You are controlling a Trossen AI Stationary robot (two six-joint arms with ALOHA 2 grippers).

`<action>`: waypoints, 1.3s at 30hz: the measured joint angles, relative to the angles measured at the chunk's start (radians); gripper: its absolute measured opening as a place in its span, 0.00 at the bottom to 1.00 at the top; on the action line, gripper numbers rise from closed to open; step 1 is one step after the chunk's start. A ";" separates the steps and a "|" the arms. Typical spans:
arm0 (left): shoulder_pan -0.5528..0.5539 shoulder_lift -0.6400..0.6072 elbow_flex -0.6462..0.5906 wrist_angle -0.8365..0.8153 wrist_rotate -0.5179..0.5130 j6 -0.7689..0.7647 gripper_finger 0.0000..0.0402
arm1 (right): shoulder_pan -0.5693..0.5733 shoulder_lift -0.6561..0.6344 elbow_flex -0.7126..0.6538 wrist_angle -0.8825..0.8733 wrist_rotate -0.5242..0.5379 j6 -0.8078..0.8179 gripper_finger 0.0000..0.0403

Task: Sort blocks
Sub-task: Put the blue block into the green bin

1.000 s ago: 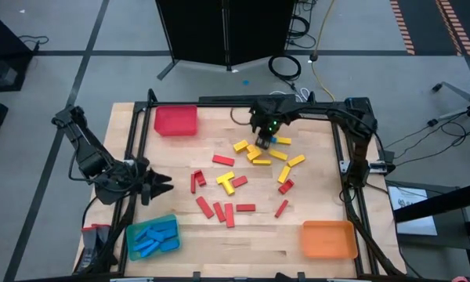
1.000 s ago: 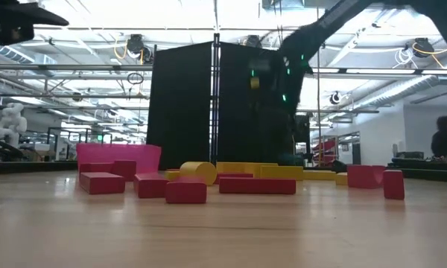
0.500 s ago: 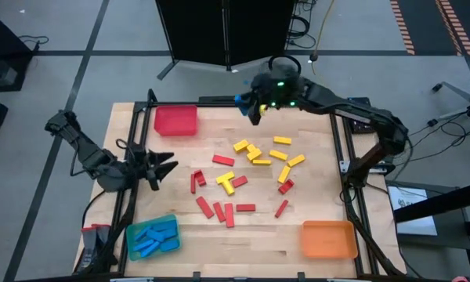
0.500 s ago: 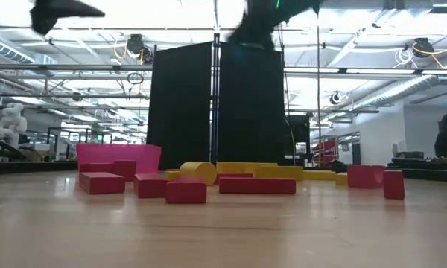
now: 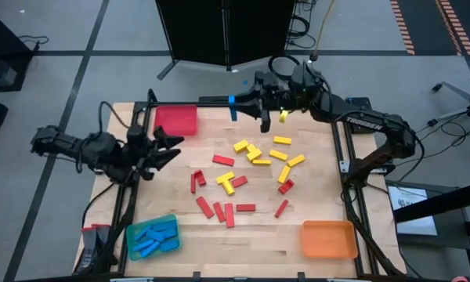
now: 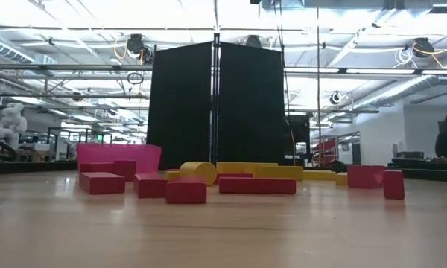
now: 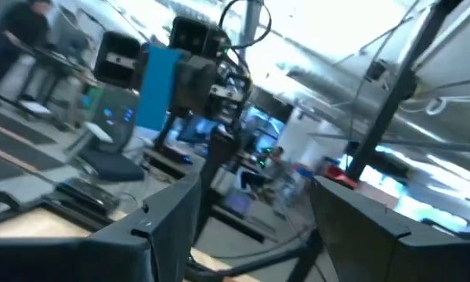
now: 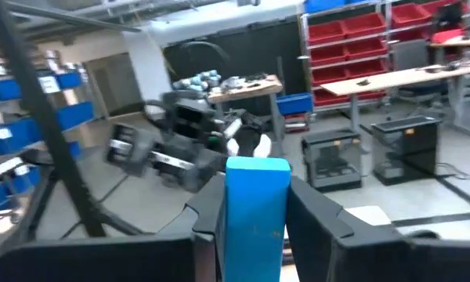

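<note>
My right gripper (image 5: 245, 102) is high over the table's far edge, pointing level toward the left, shut on a blue block (image 5: 233, 102). In the right wrist view that block (image 8: 256, 211) stands between the two fingers. My left gripper (image 5: 175, 147) hovers open and empty over the table's left edge, near the red tray (image 5: 176, 120), facing the right arm. Red blocks (image 5: 223, 160) and yellow blocks (image 5: 254, 153) lie flat and scattered on the middle of the table. Neither gripper shows in the low view. My right gripper pinches the blue block between its two fingers, one on each long side (image 8: 233, 223). The fingers come at it level, from the table's right. The block stands about upright, its top end (image 8: 256, 166) above the fingers, lifted clear of the table.
A blue tray (image 5: 152, 236) holding several blue blocks sits at the near left. An orange tray (image 5: 327, 238) sits at the near right. A black frame (image 5: 341, 149) runs along the table's sides. A dark screen (image 6: 216, 104) stands behind the far edge.
My right gripper has risen from among the yellow blocks with the blue block, gone toward the far edge and left, and tipped from pointing down to level. My left gripper has risen and swung toward the far edge, turning from a downward slant to about level.
</note>
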 joint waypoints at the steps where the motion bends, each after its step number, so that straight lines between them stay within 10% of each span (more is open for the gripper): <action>1: 0.030 0.014 0.000 0.000 0.044 -0.025 0.61 | 0.011 0.000 0.000 0.004 -0.001 0.009 0.20; 18: 0.288 0.330 0.001 0.299 0.359 -0.121 0.61 | 0.145 0.005 0.000 0.061 0.008 0.015 0.20; 39: 0.349 0.378 0.001 0.330 0.408 -0.087 0.61 | 0.189 0.094 0.000 0.064 0.082 0.038 0.20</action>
